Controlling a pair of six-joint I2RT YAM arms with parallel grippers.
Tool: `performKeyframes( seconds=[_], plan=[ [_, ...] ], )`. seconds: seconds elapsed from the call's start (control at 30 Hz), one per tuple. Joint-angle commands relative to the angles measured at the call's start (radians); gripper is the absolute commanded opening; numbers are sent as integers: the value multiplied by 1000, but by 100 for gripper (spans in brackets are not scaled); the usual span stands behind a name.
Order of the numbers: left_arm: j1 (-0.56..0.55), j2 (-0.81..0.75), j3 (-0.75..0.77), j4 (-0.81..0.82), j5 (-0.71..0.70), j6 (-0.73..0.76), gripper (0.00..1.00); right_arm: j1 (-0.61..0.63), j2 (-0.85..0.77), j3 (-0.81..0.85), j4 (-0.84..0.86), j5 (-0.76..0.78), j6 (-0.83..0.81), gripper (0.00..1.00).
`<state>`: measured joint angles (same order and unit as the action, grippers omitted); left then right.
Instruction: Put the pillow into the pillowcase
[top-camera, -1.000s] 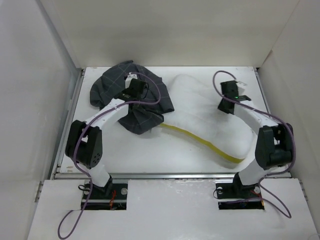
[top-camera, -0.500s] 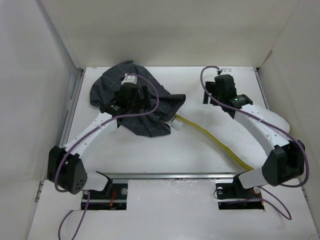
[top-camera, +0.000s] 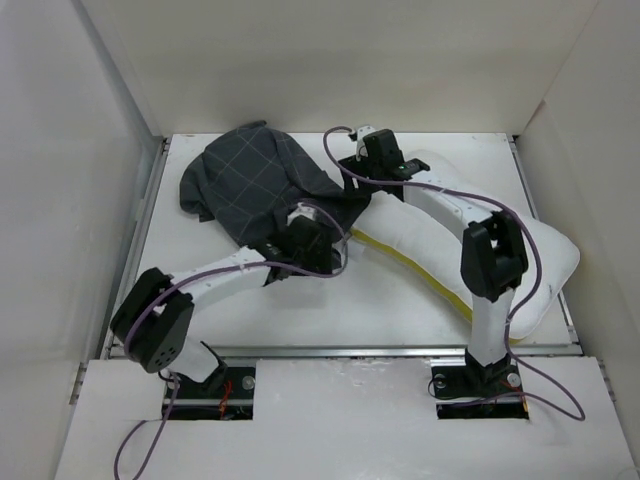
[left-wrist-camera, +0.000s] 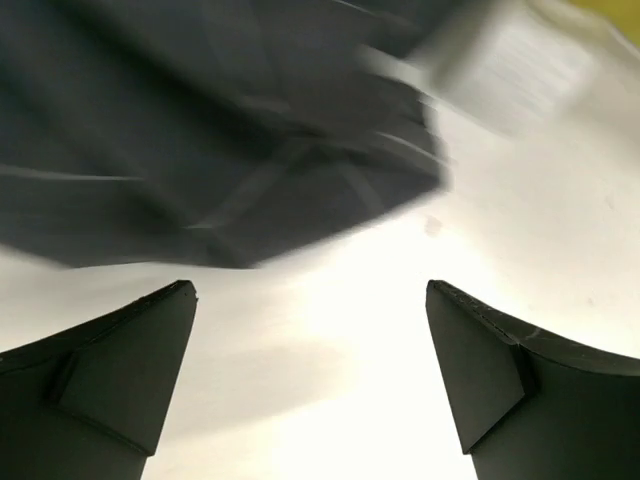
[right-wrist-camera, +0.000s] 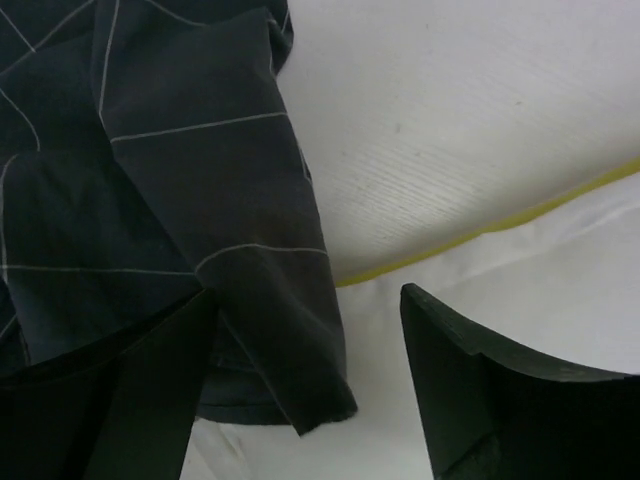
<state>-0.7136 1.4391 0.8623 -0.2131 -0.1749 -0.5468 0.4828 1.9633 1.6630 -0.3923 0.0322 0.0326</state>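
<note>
Both arms swung inward to pillowcase (top-camera: 250, 175) edge beside pillow (top-camera: 548, 262); all fingers (left-wrist-camera: 110, 370) wide, empty

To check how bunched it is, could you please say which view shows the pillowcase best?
Top external view: nearly the whole crumpled pillowcase is visible. The right wrist shows one fold sharply; the left wrist only a blurred edge.
</note>
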Motion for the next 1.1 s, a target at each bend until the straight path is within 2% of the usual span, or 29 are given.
performKeyframes(
  seconds=[0.0, 0.03, 0.07, 0.1, 0.13, 0.17, 0.2, 0.27, 0.37, 0.43, 0.53, 0.67, 0.8, 0.87, 0.9, 0.97, 1.07],
  plan=[
    [-102, 82, 55, 93, -9, 21, 100, 8, 23, 75, -13, -61, -28, 76],
    [-130, 111, 79, 93, -9, 36, 100, 8, 23, 75, -4, -78, -28, 65],
    [-130, 144, 96, 84, -26, 36, 100, 8, 32, 87, -3, -78, -28, 36],
    [-130, 174, 113, 74, -37, 36, 100, 8, 42, 96, -3, -78, -28, 24],
    [-130, 237, 142, 64, -52, 36, 100, 8, 42, 106, -14, -78, -28, 17],
    [-130, 265, 155, 54, -67, 36, 100, 8, 42, 115, -14, -78, -28, 0],
    [-130, 291, 165, 41, -80, 36, 100, 8, 42, 129, -25, -78, -28, 0],
    [-130, 352, 208, 8, -110, 36, 92, 8, 42, 129, -34, -69, -28, 0],
    [-130, 386, 239, -6, -147, 27, 75, -1, 3, 138, -34, -69, -28, 0],
    [-116, 386, 248, -6, -147, 18, 48, -12, -15, 127, -34, -81, -28, 0],
    [-86, 386, 260, 3, -147, 18, 0, -22, -27, 136, -34, -91, -28, 0],
    [-73, 328, 284, -64, -334, -4, 0, -32, 25, 283, -63, -101, -28, 0],
    [-64, 143, 306, -179, -495, -39, 0, -41, 146, 530, -97, -113, -28, 0],
    [-54, 9, 307, -224, -529, -39, 0, -41, 215, 639, -111, -126, -28, 0],
    [-53, -34, 307, -224, -538, -19, 0, -41, 233, 729, -111, -126, -28, 0],
    [-53, -153, 273, -224, -503, 5, 0, -41, 259, 791, -89, -101, -17, 0],
    [-63, -261, 200, -204, -378, 27, 0, -62, 272, 793, -17, -80, -17, 0]
  ],
)
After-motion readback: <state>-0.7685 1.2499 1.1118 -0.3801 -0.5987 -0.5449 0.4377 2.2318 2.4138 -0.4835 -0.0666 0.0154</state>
